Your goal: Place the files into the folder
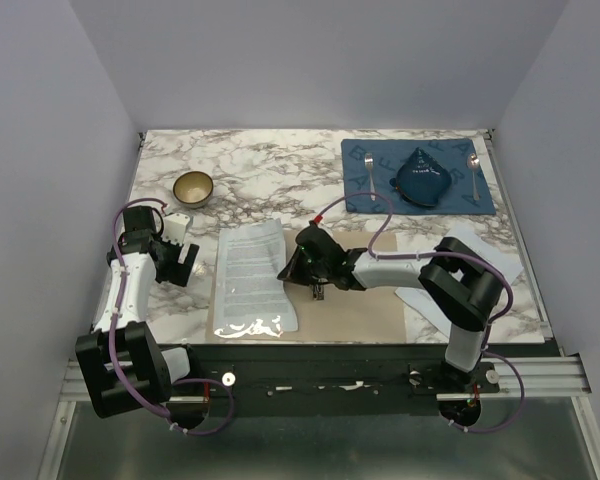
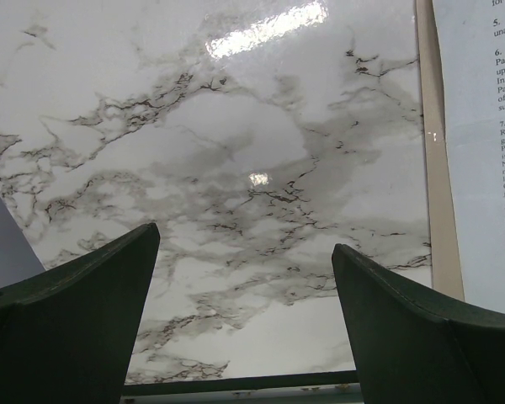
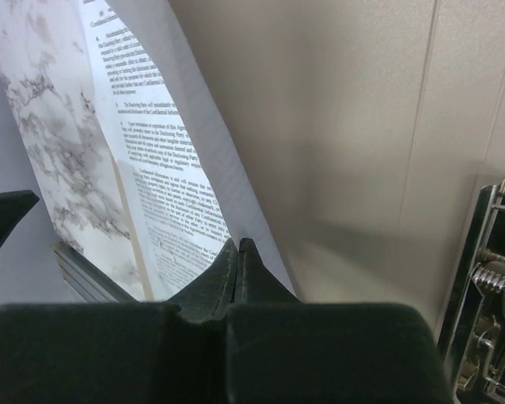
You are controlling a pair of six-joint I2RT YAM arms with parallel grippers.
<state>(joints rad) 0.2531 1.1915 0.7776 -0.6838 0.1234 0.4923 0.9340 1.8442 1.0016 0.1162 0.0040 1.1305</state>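
Right gripper [image 3: 240, 252] is pinched shut on the right edge of the files [image 1: 250, 272]. They lie long-axis near-to-far on the folder [image 1: 365, 310], left side. Left gripper [image 2: 244, 240] hangs wide open and empty, just left of them.

"6.", "7.", "Party" on files [image 2: 486, 168]
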